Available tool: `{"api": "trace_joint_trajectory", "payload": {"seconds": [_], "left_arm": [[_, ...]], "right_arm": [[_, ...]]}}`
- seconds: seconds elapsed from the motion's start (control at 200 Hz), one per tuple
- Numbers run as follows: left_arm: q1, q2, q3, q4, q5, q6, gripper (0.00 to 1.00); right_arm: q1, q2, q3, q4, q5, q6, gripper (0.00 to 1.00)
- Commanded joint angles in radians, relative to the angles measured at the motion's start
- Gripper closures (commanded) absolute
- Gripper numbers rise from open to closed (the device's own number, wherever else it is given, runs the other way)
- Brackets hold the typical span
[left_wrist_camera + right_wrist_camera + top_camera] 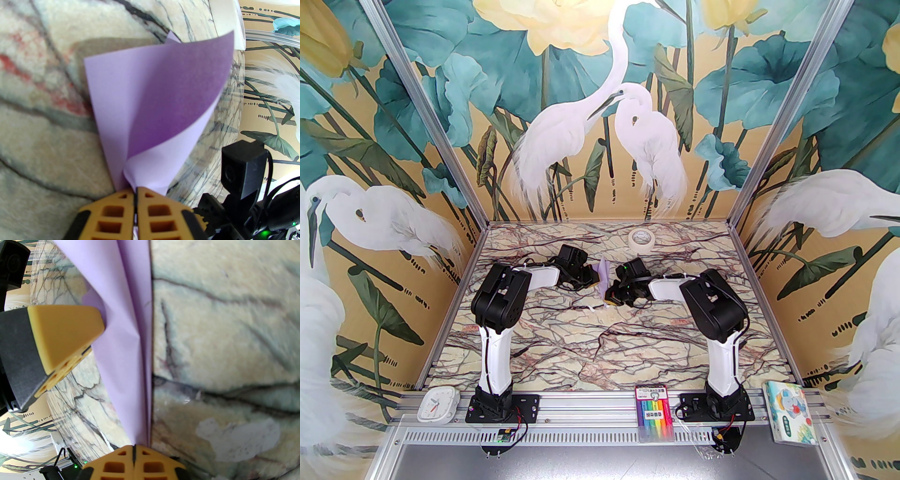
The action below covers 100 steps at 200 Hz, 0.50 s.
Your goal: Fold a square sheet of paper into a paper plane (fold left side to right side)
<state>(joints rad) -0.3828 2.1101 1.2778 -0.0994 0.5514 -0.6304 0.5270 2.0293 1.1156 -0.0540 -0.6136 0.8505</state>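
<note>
Pinching the folded lavender paper (pixel 603 276) (pixel 152 98) (pixel 126 333) from both sides, upright over the middle of the surface (pixel 600 356). Thin, matte, unmarked stuff, narrowing to a point at the left fingers (pixel 152 211) (pixel 65 333), closed tight on that tip. Curling open beyond the grip into a cone-like flap, deeper violet inside, paler outside. From the right wrist, long narrow layers with sharp lengthwise creases, running down into the right fingers (pixel 152 465), shut on that end. Yellow-orange pads, ribbed with square holes, black housings behind. Hard to tell whether touching the surface or hanging just above it. Far end cut off at the top of the right wrist view; from above, mostly masked by the black wrists. Marble print underneath, cream with dark and reddish veins, blurred up close. White tape roll (pixel 641 239) lying flat near the far edge, well apart.
</note>
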Motion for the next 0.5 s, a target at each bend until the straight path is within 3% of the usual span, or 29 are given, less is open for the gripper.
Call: {"api": "trace_joint_trajectory", "payload": {"seconds": [0.0, 0.495], "left_arm": [[-0.005, 0.033, 0.041, -0.062, -0.039, 0.037, 0.92], [-0.004, 0.046, 0.100, -0.102, -0.047, 0.069, 0.93]], "right_arm": [[0.002, 0.037, 0.004, -0.083, 0.053, -0.030, 1.00], [0.007, 0.058, 0.004, -0.085, 0.050, -0.018, 1.00]]}}
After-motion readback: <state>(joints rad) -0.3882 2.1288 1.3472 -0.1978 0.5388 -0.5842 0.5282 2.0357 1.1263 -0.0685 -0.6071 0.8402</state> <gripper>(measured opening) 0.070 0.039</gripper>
